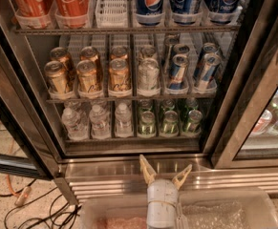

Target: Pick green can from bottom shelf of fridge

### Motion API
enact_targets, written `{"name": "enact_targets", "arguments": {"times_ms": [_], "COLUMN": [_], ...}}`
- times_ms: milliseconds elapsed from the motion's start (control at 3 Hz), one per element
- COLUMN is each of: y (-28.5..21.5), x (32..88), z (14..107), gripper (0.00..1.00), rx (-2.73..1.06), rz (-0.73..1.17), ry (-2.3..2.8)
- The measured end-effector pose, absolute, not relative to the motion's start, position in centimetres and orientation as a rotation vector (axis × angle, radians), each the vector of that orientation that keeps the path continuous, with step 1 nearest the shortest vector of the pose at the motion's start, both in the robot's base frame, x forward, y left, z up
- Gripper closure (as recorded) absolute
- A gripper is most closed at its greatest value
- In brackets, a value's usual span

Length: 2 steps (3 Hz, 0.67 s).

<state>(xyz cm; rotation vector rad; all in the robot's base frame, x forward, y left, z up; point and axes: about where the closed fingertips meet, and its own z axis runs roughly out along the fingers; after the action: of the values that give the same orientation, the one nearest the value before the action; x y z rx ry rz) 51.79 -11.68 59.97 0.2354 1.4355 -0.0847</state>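
Gripper [165, 173] is seen low in the middle of the camera view, its two pale fingers [145, 167] spread in a V and released. It is placed in front of the ribbed steel base [105, 178] of the fridge [227, 99], below the level of the bottom shelf [110, 140]. A clear plastic bin [234, 209] is seen directly beneath the wrist.

Between gripper and shelf, only the base's upper lip is noted.

The green can [169, 122] is found on the bottom shelf, right half, front row, middle of three lanes, above and slightly right of the gripper. It is flanked by a like can on each side [146, 123] [192, 120], just beside it but in separate lane trays; more green cans are lined up behind. Shiny green sides with pale markings and a silver top are observed; it stands upright.

To the left on the same shelf, clear water bottles [98, 121] are recorded. On the rack above, gold cans [89, 77], a silver can [148, 76] and blue-and-silver cans [179, 70] are noted. A neighbouring cooler [272, 120] is seen at right, and cables [14, 202] on the floor at left.
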Motion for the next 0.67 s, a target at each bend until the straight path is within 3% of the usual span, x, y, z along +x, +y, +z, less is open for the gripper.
{"name": "enact_targets", "arguments": {"times_ms": [667], "y": [-13.2], "x": [54.8], "z": [60.9], "gripper": [0.00], "rx": [0.246], "rz": [-0.162], "ry": [1.353]}}
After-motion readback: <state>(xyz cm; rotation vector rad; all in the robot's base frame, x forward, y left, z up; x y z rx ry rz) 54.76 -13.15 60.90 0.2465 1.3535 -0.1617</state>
